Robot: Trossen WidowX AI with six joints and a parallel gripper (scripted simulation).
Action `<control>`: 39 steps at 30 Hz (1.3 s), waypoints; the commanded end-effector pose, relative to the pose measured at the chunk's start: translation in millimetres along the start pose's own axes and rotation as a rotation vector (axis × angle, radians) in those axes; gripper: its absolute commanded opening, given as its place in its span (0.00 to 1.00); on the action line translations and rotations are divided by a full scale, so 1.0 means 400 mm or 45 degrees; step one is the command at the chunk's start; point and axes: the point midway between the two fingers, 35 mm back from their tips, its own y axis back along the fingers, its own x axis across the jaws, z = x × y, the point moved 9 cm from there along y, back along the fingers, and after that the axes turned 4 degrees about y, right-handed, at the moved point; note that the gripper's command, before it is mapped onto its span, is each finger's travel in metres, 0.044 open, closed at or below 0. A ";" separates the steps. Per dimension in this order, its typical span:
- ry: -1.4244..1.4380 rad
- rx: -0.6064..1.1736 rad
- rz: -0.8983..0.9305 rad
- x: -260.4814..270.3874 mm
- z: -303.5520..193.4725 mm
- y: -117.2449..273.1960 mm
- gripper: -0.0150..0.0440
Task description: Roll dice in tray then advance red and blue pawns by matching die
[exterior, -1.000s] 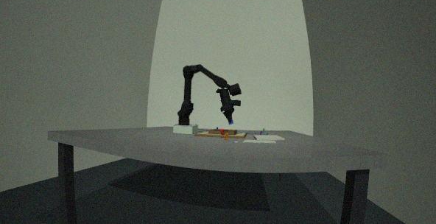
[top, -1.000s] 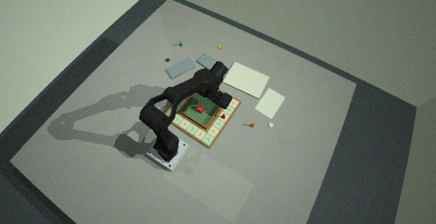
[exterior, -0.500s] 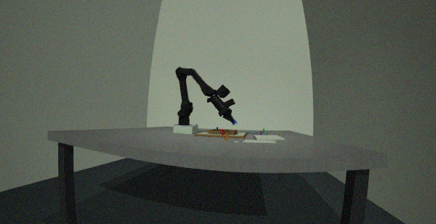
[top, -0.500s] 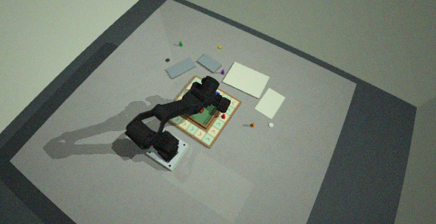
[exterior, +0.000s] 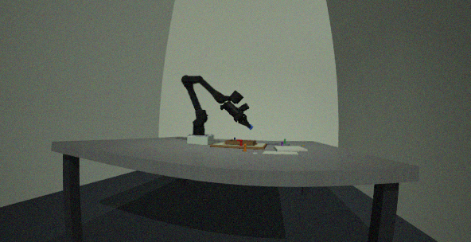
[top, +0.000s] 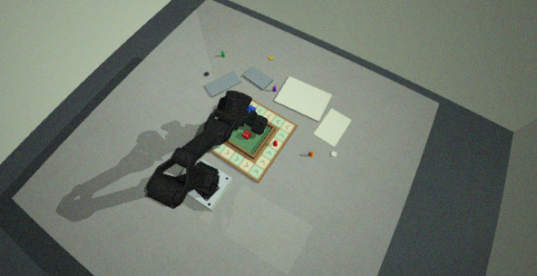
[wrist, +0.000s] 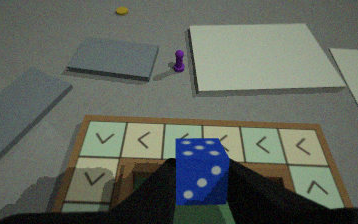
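The blue die (wrist: pixel 201 172) is held clenched between the fingers of the claw (wrist: pixel 201 200), well above the game board (top: pixel 260 175), as the exterior view shows. In the wrist view the die appears in front of the board's far row of arrow squares, with the edge of the green tray (top: pixel 260 141) just below it; whether it hangs over the tray itself or over the track cannot be told for certain.

The red die (top: pixel 246 133) already lies in the tray, so that half of the first step is judged done. Its upper face is too small to be read. The blue die is not yet released, so the roll is half finished.

The red pawn (top: pixel 275 143) is seen on a square of the track at the tray's right side in the top view; it looks tipped rather than upright, though this is uncertain. The blue pawn cannot be made out in these views.

Left to be done, by this judgement: the blue die's drop, the reading of both dice, both pawn moves along the arrows, and the arm's withdrawal from the surface (exterior: pixel 239 167).
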 end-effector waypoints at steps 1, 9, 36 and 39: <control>-0.011 -0.015 -0.007 0.046 0.002 0.046 0.25; -0.011 -0.015 -0.007 0.046 -0.001 0.046 0.25; -0.012 -0.015 -0.007 0.038 0.074 0.108 1.00; -0.002 0.083 -0.001 0.039 0.090 0.095 1.00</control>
